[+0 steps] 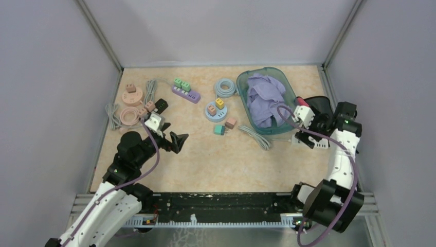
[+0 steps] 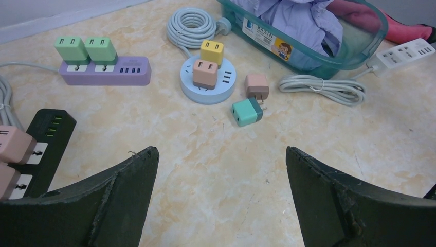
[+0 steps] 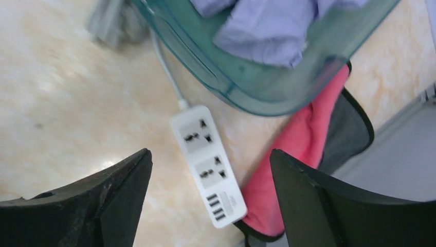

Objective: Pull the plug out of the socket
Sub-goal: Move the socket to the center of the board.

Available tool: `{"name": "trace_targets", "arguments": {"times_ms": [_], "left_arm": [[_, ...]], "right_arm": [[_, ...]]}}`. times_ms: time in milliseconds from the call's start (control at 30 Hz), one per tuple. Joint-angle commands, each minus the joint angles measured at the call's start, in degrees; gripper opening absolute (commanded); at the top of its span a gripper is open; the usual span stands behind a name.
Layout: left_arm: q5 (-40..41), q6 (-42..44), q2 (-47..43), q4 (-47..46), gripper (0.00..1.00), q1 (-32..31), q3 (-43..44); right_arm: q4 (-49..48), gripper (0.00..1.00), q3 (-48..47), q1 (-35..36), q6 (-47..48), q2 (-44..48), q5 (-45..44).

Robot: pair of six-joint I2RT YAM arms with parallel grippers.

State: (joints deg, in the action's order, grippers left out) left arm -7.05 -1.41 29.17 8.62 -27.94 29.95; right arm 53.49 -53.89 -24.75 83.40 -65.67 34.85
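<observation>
My right gripper (image 3: 211,153) is open and hangs just above a white power strip (image 3: 208,164) whose sockets are bare. My left gripper (image 2: 221,149) is open over bare tabletop with nothing between its fingers. Ahead of it, a yellow plug (image 2: 212,51) and a pink plug (image 2: 204,73) sit in a round blue socket (image 2: 208,88). Two green plugs (image 2: 86,49) sit in a purple strip (image 2: 105,73). A loose pink plug (image 2: 256,85) and a teal one (image 2: 247,111) lie on the table. Pink plugs (image 2: 13,144) sit in a black strip (image 2: 46,136) at my left.
A teal bin (image 1: 241,82) of lilac cloth stands at the back right, with a pink cloth (image 3: 308,139) and a dark pad beside the white strip. A coiled grey cable (image 2: 191,25), a bundled cable (image 2: 324,87) and a round pink socket (image 1: 132,96) lie about.
</observation>
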Motion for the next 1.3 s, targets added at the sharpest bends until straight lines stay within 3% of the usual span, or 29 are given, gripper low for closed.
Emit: {"name": "trace_targets", "arguments": {"times_ms": [0, 67, 267, 367, 533, 633, 733, 867, 1100, 1267], "left_arm": [[-1.1, 0.1, 0.4, -1.2, 0.98, 0.4, -0.2], [-1.6, -0.3, 0.9, -1.5, 0.98, 0.5, 0.0], [-4.6, -4.6, 3.4, -3.9, 0.97, 0.5, 0.7], [-6.4, -9.7, 4.1, -6.2, 0.98, 0.5, 0.1], [-8.0, -21.0, 4.5, -19.0, 0.98, 0.5, -6.3], [-5.2, -27.8, 7.1, -29.1, 1.00, 0.5, -10.6], [-1.3, -31.5, 13.0, -33.5, 1.00, 0.5, -10.5], [0.4, -30.2, 25.3, -32.1, 1.00, 0.5, -4.0], [8.8, -23.5, 46.1, -20.7, 1.00, 0.5, 12.2], [6.2, -12.9, 56.7, -16.8, 0.99, -0.1, 21.5]], "right_arm": [[15.4, 0.86, -2.2, 0.3, 0.1, 6.4, 22.3], [14.9, 0.87, -1.6, 3.5, -4.6, 9.0, 28.3], [-12.5, 0.86, 4.4, 19.3, -39.5, 13.6, 33.1], [-17.4, 0.86, 5.1, 19.7, -45.8, 11.7, 35.6], [-19.2, 0.86, 7.2, 19.7, -48.1, 10.8, 32.5], [-20.5, 0.86, 9.2, 19.7, -48.4, 12.3, 31.1], [-21.6, 0.86, 10.3, 19.7, -48.3, 13.7, 28.4], [-22.9, 0.86, 11.2, 19.7, -49.0, 14.1, 26.9], [-23.1, 0.86, 11.4, 19.7, -49.4, 14.4, 27.4], [-23.3, 0.86, 11.7, 19.9, -49.4, 14.4, 27.6]]}}
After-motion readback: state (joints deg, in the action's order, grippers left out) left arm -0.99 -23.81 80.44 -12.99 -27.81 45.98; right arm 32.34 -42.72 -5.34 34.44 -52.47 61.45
